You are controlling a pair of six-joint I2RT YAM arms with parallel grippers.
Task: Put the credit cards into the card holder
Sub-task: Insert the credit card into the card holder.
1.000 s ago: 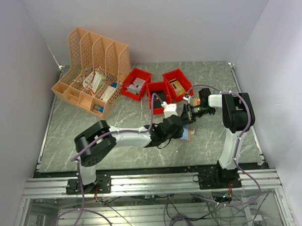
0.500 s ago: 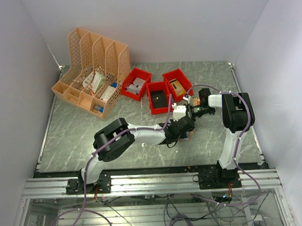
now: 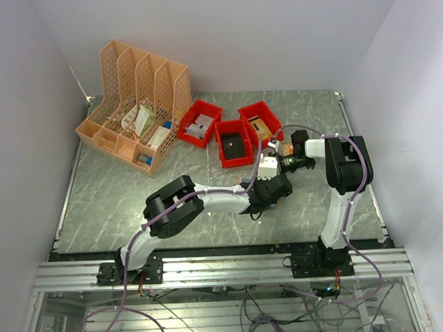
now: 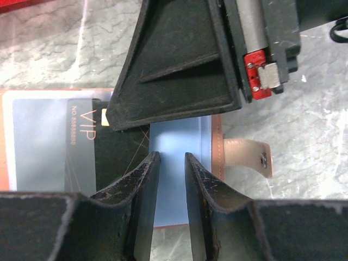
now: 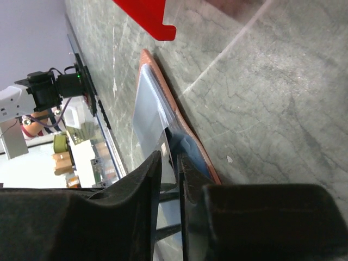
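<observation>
The card holder (image 4: 216, 142) lies open on the table, with a salmon rim, blue lining and a snap strap (image 4: 247, 156) to the right. A grey and black VIP card (image 4: 54, 141) lies on it. In the top view the holder is hidden under both grippers. My left gripper (image 4: 170, 159) hovers just over the blue lining, its jaws a narrow gap apart and empty; it also shows in the top view (image 3: 273, 187). My right gripper (image 5: 171, 155) is slightly open at the thin edge of the card (image 5: 148, 109), low over the holder (image 5: 163, 81). Its finger (image 4: 179, 60) crosses the left wrist view.
Three red bins (image 3: 234, 142) stand just behind the grippers, and one corner shows in the right wrist view (image 5: 147, 16). The orange lattice file rack (image 3: 132, 103) stands at the back left. The right arm's base (image 3: 303, 266) is close on the right.
My left gripper has slid right, farther over the holder and toward the right gripper. The right gripper has stayed in place.
</observation>
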